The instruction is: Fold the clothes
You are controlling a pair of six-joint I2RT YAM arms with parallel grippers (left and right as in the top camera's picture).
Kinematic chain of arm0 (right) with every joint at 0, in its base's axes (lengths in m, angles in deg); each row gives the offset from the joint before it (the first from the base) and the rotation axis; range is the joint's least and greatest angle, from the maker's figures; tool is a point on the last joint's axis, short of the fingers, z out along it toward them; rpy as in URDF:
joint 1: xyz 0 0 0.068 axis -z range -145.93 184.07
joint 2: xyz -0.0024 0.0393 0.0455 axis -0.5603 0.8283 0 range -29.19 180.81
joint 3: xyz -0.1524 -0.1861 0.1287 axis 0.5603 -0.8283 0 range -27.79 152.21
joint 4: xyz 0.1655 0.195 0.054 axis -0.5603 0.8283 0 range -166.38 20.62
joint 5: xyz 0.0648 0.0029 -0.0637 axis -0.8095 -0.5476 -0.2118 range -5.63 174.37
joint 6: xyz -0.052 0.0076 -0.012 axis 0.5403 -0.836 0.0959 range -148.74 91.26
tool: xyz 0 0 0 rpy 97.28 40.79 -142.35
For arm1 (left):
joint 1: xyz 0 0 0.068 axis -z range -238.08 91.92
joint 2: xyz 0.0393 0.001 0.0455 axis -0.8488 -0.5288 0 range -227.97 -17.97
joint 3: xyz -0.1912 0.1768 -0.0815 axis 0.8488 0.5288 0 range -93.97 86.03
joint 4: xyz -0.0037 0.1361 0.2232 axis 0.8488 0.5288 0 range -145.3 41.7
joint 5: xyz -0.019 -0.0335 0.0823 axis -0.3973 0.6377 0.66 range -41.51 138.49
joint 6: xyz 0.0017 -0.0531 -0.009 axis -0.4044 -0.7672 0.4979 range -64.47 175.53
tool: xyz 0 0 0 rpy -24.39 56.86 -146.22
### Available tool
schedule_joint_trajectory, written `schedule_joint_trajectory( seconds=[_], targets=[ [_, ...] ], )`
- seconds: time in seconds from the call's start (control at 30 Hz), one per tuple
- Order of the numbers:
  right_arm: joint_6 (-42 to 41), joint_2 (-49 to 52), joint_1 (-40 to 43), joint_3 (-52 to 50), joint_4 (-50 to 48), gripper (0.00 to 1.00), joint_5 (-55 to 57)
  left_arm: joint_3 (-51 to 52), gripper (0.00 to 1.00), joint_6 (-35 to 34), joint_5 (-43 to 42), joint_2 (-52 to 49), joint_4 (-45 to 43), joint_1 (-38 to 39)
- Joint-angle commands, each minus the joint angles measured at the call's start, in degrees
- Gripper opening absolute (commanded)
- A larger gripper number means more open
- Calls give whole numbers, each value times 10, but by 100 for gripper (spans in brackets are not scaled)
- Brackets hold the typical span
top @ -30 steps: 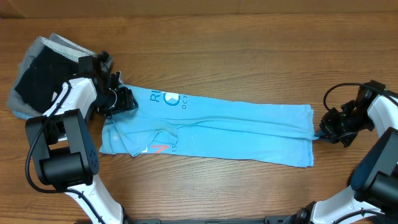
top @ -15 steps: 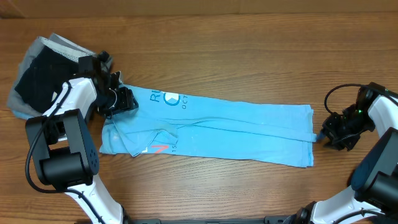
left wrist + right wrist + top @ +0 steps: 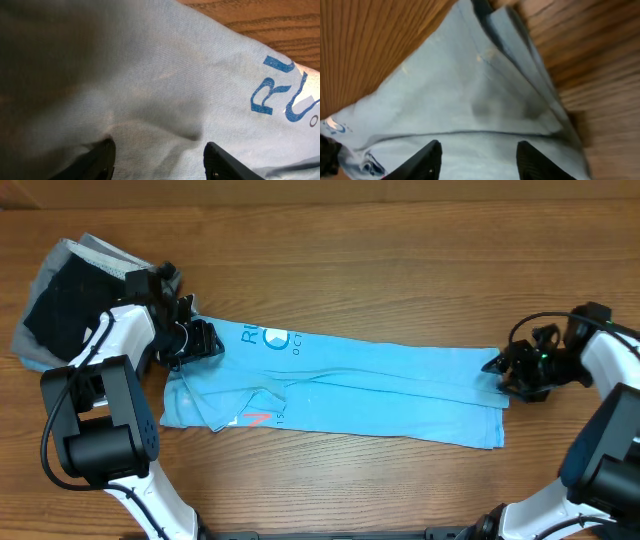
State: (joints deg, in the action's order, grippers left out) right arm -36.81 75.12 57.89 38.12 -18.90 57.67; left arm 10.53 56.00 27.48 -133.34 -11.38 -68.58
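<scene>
Light-blue T-shirt (image 3: 400, 380), left jaws parted over its lettered end, right jaws parted over the opposite end

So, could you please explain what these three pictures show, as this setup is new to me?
Two robot arms work at a wooden table, each ending in a two-finger gripper. The wide picture looks down from above; the other two come from cameras on the wrists. A light-blue T-shirt, folded into a long strip, lies on the table, with black and grey garments beside its printed end. The left gripper and right gripper are open over the shirt's two ends; neither holds anything.
</scene>
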Motion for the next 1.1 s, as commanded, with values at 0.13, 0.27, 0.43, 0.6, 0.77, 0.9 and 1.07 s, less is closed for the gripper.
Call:
schedule_joint_trajectory(
  seconds=[0.13, 0.27, 0.43, 0.6, 0.77, 0.9, 1.07],
  targets=[
    [-43, -12, -81, -94, -110, 27, -9, 30, 61, 9, -11, -31, 8, 7],
    [-71, -14, -82, -95, -30, 6, 46, 30, 61, 9, -9, -31, 12, 7],
    [-70, -37, -45, -54, 11, 6, 80, 30, 61, 11, 2, -31, 12, 7],
    [-2, -63, -27, -24, 3, 8, -27, 30, 61, 11, 4, -31, 12, 7],
    [37, -66, -58, -25, -6, 12, -129, 30, 60, 10, 4, -31, 12, 7],
    [13, -65, -84, -25, -17, 20, -55, 30, 61, 10, 4, -31, 12, 7],
    [-40, -65, -83, -26, -16, 23, 20, 30, 61, 10, 4, -31, 13, 7]
  ],
)
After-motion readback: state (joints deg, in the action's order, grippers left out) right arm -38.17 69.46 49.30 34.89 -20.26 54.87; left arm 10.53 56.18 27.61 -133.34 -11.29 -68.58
